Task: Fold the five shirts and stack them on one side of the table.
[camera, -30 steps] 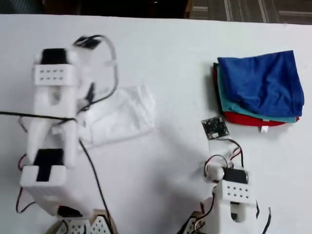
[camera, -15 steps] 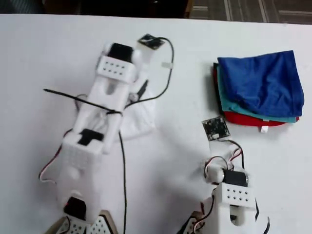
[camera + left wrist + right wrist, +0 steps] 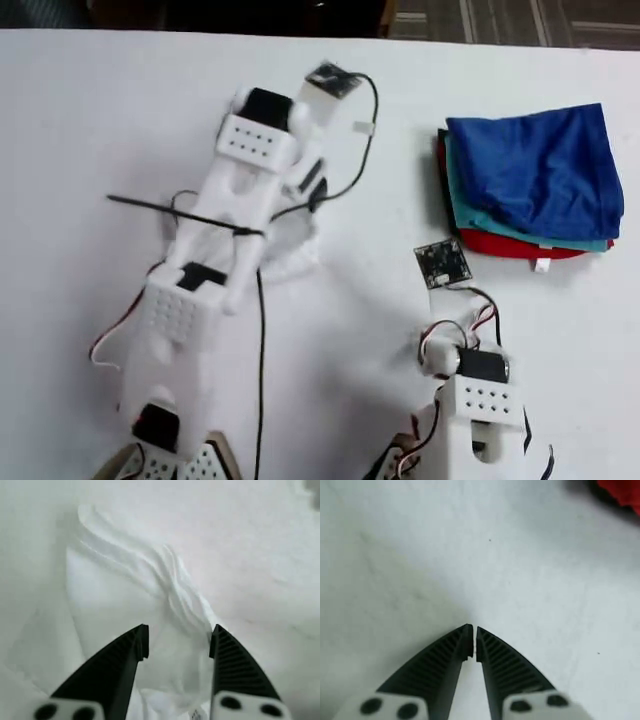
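Observation:
A folded white shirt (image 3: 125,590) lies on the white table, its layered edge rippled. My left gripper (image 3: 177,640) is open just over it, one finger to each side of the shirt's near corner. From above, the left arm (image 3: 240,190) stretches across the white shirt (image 3: 292,250) and covers most of it. At the right side of the table sits a stack of folded shirts (image 3: 535,170): blue on top, then teal, red and a dark one. My right gripper (image 3: 474,641) is shut with nothing in it, above bare table near the red shirt (image 3: 620,492).
The right arm (image 3: 478,390) rests at the table's front edge, below the stack, with its small camera board (image 3: 441,262) and wires in front of it. Bare white table (image 3: 100,110) spreads to the left and at the back.
The left arm has swung from the table's left side to the right and now reaches over the white shirt. The right arm and the stack have stayed put.

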